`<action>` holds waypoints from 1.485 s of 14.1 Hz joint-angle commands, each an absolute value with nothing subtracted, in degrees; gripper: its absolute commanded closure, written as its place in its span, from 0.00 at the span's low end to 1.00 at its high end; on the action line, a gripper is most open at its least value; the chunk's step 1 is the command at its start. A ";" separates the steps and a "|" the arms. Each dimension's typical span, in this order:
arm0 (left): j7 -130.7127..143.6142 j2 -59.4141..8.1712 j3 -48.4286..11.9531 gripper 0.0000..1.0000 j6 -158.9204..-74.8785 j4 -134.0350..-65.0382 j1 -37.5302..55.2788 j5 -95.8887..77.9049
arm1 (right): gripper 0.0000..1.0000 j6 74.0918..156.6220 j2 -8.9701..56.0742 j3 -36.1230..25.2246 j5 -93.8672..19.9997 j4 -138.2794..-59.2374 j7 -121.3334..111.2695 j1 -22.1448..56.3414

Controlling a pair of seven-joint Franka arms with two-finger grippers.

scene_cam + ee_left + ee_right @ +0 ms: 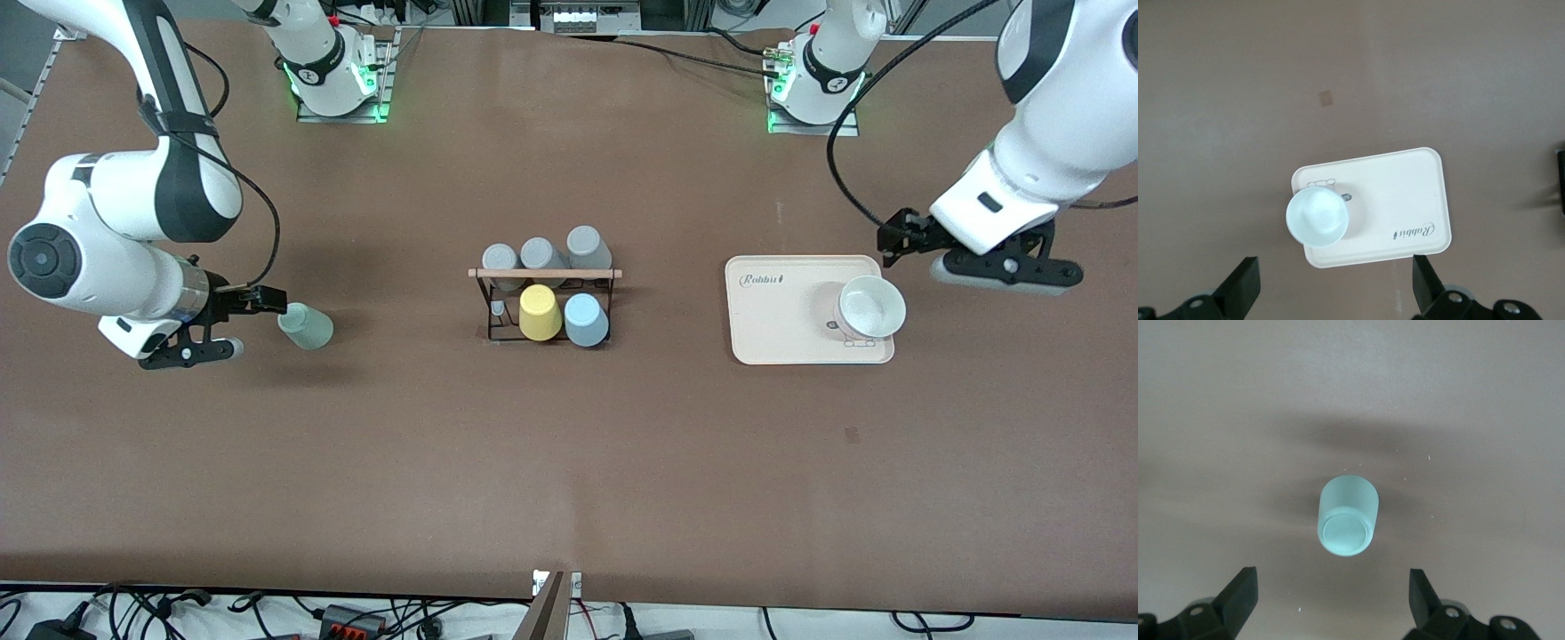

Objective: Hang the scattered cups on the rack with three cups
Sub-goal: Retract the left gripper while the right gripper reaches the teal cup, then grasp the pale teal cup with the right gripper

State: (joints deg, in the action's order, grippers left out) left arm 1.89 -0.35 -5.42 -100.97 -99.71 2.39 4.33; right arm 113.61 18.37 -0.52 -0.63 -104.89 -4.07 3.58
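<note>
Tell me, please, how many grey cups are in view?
3: all hang in a row on the rack, farther from the front camera than its yellow and blue cups.

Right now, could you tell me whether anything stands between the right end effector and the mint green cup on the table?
Nothing visible does. The right end effector hangs open over the bare table beside the mint green cup, which stands upside down with no other thing between it and the fingers. The rack stands apart, toward the table's middle.
</note>
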 commanded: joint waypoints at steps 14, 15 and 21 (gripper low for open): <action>5.36 -0.44 -6.86 0.00 -92.64 -92.99 -1.67 0.79 | 0.00 138.25 21.53 -0.35 -0.18 -120.85 2.72 3.43; 5.36 -0.44 -6.94 0.00 -92.55 -92.99 -1.58 0.79 | 0.00 138.34 21.97 -0.35 -0.18 -120.59 2.72 3.51; 5.54 -0.44 -7.12 0.00 -92.55 -92.81 -1.32 0.79 | 0.00 139.92 23.29 -0.35 -0.35 -120.50 3.52 3.43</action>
